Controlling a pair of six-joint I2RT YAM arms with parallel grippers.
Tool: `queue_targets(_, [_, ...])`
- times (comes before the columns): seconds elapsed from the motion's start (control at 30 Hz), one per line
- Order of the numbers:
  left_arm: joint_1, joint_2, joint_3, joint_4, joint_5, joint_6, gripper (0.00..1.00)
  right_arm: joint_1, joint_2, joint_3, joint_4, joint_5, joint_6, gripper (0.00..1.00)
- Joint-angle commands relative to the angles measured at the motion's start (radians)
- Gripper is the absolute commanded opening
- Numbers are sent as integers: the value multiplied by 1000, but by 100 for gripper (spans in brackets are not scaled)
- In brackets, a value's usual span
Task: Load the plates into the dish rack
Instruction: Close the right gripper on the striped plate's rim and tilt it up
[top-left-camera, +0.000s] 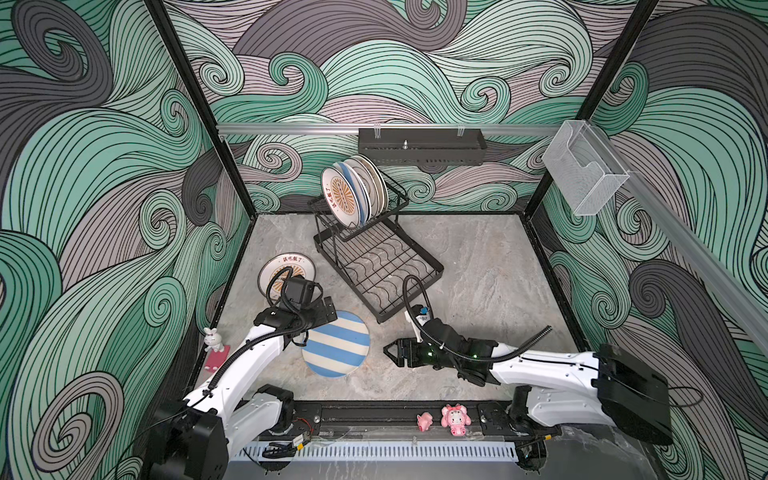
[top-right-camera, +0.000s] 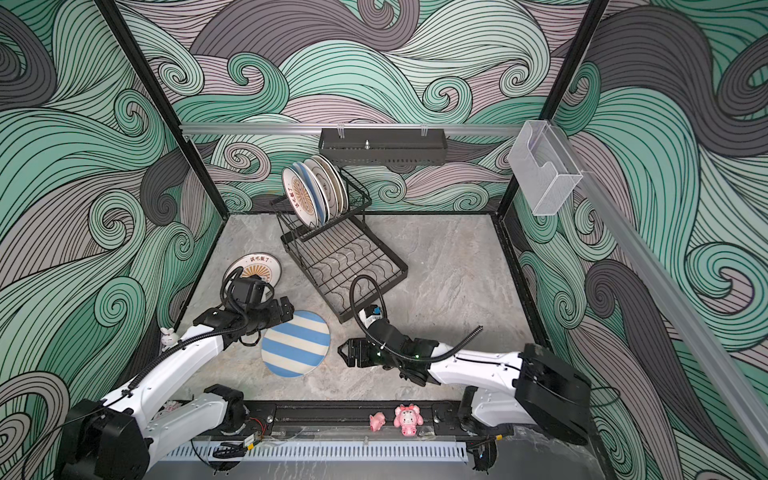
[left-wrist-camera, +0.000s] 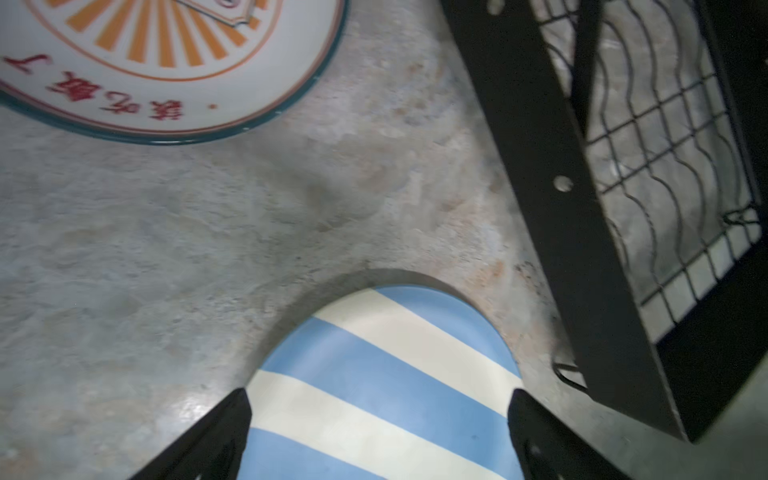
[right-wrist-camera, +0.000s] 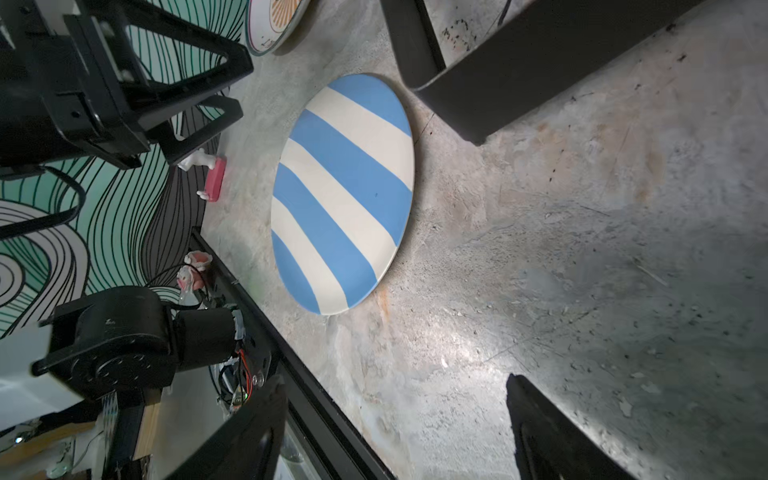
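Blue-and-cream striped plate (top-left-camera: 338, 345) lies flat on the worktop (top-left-camera: 478, 270) under the released left end effector (left-wrist-camera: 379, 395), while the right end effector (right-wrist-camera: 395, 378) hovers released near it.

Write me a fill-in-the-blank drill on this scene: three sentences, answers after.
1. The striped plate lying flat on the table has cream and ____ bands.
2. The plates loaded in the dish rack stand in its ____ basket.
3. The right gripper, jaws apart, holds ____.
Missing words: blue; upper; nothing.
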Motion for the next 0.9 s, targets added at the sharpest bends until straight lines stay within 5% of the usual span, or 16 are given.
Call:
queue_targets(0.0, [86, 23, -1, 31, -61, -12, 99, 21, 61, 45, 103, 57, 49, 83])
queue_targets(0.47, [136, 149, -10, 111, 128, -17, 99, 40, 377, 182, 246, -13, 186, 84])
queue_targets(0.87, [136, 104, -115, 193, 248, -50, 99, 34, 458, 249, 200, -30, 191, 86])
